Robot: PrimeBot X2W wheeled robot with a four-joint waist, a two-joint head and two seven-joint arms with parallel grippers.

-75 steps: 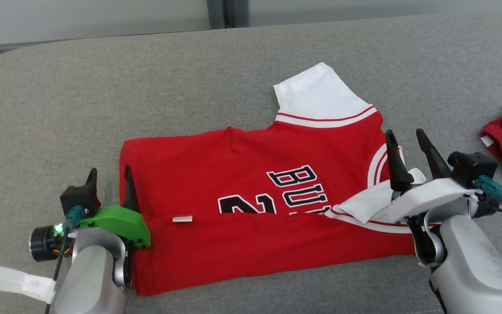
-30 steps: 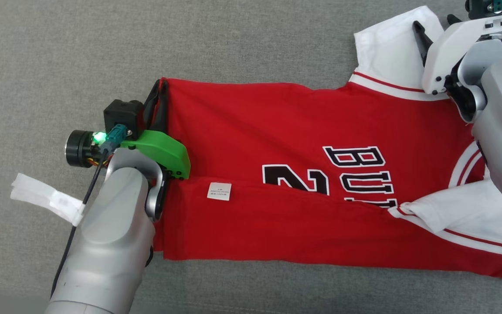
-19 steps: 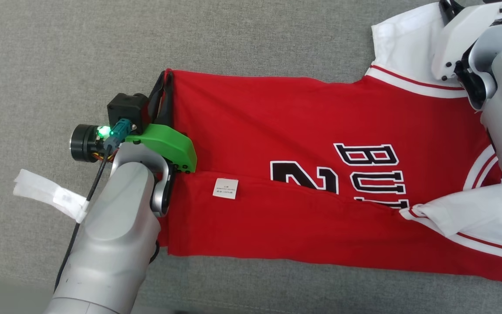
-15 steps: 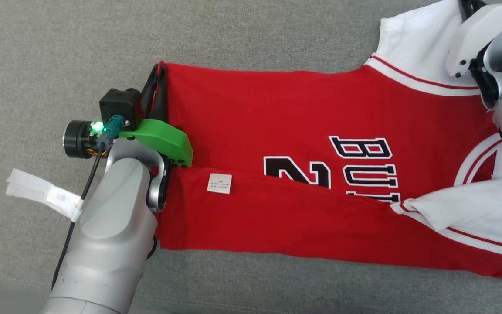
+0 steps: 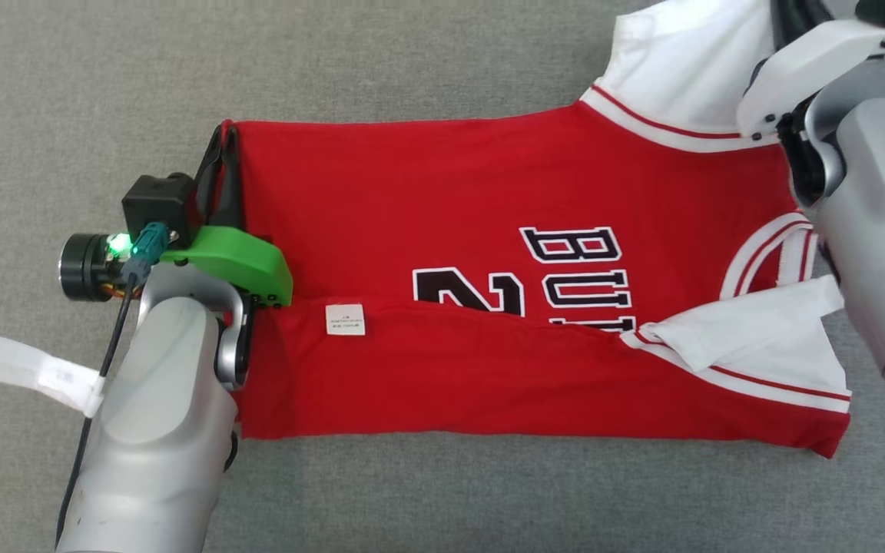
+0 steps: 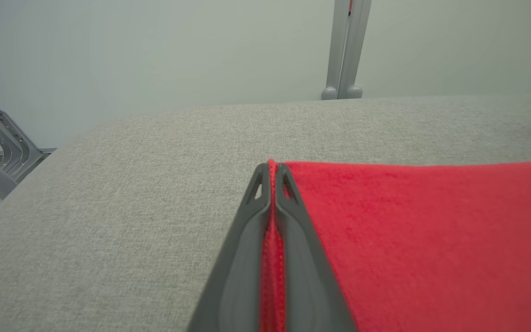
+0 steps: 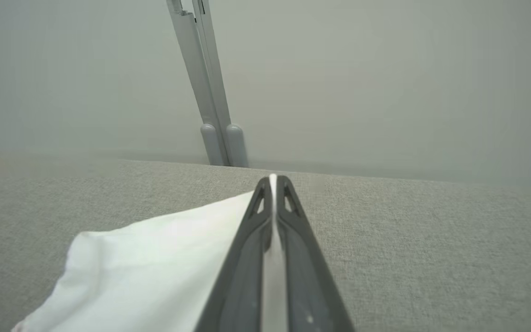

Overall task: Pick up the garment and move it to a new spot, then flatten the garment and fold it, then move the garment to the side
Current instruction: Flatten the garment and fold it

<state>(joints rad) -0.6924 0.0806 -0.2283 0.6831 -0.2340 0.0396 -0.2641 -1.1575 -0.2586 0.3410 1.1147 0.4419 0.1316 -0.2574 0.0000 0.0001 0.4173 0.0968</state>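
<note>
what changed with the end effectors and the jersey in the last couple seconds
The right end effector moved from the near sleeve to the far sleeve and shut on it. The left end effector, open at first, shut on the hem of the jersey. The jersey stayed flat on the grey surface, near edge folded over; the camera shifted too.

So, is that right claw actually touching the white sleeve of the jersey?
Touching. The right wrist view shows it: the right gripper is shut, with a strip of the white sleeve pinched between its jaws.
</note>
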